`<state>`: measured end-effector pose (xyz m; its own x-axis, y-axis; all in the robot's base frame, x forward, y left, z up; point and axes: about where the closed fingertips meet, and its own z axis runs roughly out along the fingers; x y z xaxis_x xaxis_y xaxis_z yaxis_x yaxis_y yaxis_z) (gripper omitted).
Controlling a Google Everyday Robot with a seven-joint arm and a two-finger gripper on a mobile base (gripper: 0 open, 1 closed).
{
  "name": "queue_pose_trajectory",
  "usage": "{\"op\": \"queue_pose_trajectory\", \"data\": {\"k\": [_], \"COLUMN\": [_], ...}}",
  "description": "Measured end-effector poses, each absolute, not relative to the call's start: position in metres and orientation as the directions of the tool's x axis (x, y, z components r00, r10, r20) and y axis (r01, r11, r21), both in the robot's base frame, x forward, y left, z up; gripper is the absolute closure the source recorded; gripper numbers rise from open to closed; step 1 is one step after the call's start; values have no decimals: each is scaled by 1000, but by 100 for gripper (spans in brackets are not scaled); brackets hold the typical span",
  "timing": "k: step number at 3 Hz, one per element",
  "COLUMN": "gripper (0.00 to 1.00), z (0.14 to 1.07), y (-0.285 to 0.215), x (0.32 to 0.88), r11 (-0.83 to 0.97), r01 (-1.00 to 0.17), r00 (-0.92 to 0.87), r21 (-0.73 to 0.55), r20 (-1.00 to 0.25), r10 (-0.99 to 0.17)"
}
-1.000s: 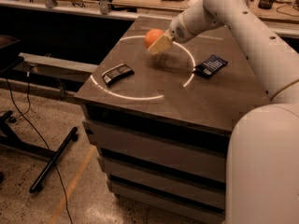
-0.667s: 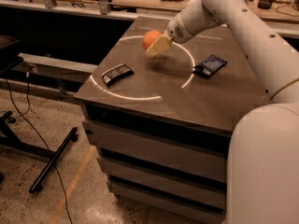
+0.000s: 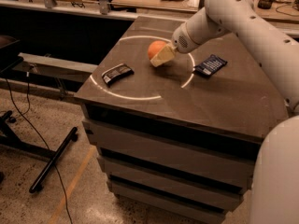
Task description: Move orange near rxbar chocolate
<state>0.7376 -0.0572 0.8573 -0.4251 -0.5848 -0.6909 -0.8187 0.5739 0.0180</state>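
Orange in colour and round, the orange [image 3: 155, 48] is beside the gripper [image 3: 159, 56], which is opening over the far half of the bench [image 3: 210, 101], nearer the left edge than the right. One pale finger [image 3: 163, 56] crosses the fruit's near right side; the rest of the fruit shows up and to the left of it. The rxbar chocolate [image 3: 117, 73] lies flat near the bench's left edge, toward the front left corner, apart from the fruit. A dark blue packet [image 3: 210, 65] lies right of the gripper, on the far half.
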Motion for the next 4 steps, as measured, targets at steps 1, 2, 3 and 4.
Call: {"op": "queue_pose_trajectory", "data": {"k": [1,2,3,4], "gripper": [40,9,0,0], "z": [849,848,849,849], "y": [-59,-56,-54,-54], "x": [729,723,719,719], "r11": [586,575,564,564], "r01": [-809,-814,-820,-820], "r00": [-450,-450,-447,-446], "r21": [40,77,94,93], "r20": [-683,-709,-721,-721], "r10": [-575,-543,-529,-530]}}
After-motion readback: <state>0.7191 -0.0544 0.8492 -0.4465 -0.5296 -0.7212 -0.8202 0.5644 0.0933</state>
